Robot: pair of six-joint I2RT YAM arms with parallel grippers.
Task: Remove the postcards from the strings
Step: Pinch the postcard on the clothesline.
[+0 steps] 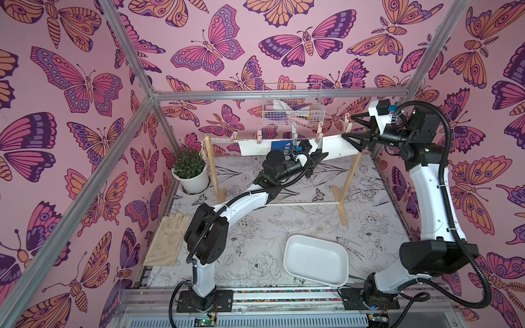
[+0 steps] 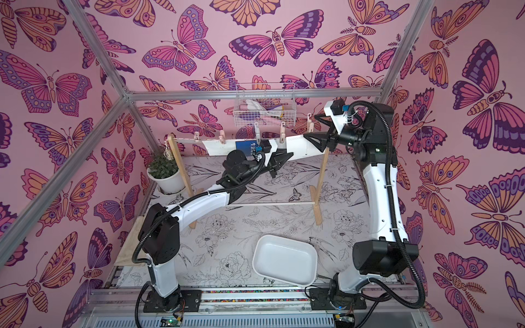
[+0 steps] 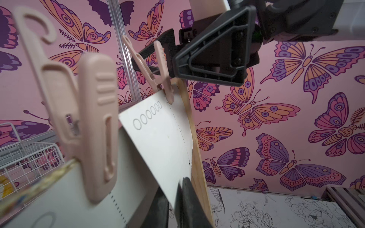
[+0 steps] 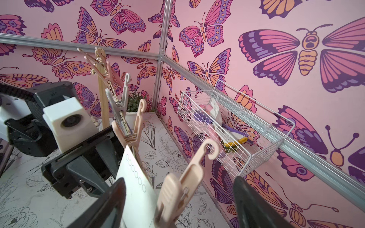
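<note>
The string (image 1: 221,139) runs between two wooden posts, and several postcards hang from it by clothespins. In both top views the row has a white postcard (image 1: 254,147), a blue one (image 1: 279,146) and a rightmost white postcard (image 1: 336,146) (image 2: 301,147). My left gripper (image 1: 322,157) (image 3: 177,189) is shut on the lower edge of that rightmost postcard (image 3: 164,138). My right gripper (image 1: 350,130) (image 4: 179,181) stands open, its fingers on either side of the pink clothespin (image 4: 177,189) (image 3: 158,69) that pins this card's top corner by the right post.
A white tray (image 1: 316,262) sits at the front. A potted plant (image 1: 190,170) stands by the left post. A wire basket (image 1: 292,109) hangs on the back wall behind the string. A pale glove (image 1: 167,241) lies at the left. A white rod (image 1: 301,204) joins the posts' feet.
</note>
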